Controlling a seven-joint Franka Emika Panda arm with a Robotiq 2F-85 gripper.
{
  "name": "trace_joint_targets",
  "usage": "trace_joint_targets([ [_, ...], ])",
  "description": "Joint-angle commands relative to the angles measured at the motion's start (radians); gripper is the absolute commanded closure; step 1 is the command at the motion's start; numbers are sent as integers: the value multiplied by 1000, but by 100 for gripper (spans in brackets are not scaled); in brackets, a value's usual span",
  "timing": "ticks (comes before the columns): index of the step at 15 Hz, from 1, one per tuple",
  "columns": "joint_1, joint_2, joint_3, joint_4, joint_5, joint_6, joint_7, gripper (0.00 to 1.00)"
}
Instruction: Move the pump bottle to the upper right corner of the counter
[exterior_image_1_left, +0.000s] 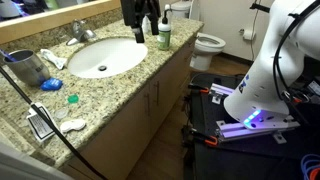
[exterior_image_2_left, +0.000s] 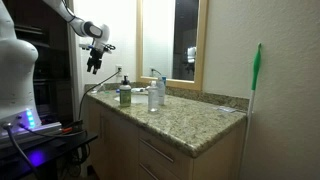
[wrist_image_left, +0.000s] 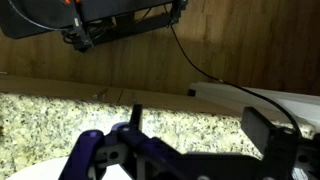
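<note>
One task object, pump bottle (exterior_image_1_left: 164, 36), upright and untouched near the front edge of the bench (exterior_image_1_left: 125, 95), beside the sink (exterior_image_1_left: 100, 57). Judged not yet grasped, the move to the target corner still to come. End effector (exterior_image_2_left: 95, 66) empty with fingers spread, nothing between them in the wrist view, hanging well above the sink area and pointing down, arm raised and bent over that area.
</note>
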Motion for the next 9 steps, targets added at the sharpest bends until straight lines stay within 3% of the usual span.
trace_joint_targets([
  [1, -15, 1, 14, 1, 4, -2, -4, 0],
  [4, -126, -34, -76, -25, -38, -2, 26, 0],
  [8, -290, -63, -179, -54, -192, 43, 58, 0],
  [9, -235, -24, -143, -17, -150, 13, 39, 0],
])
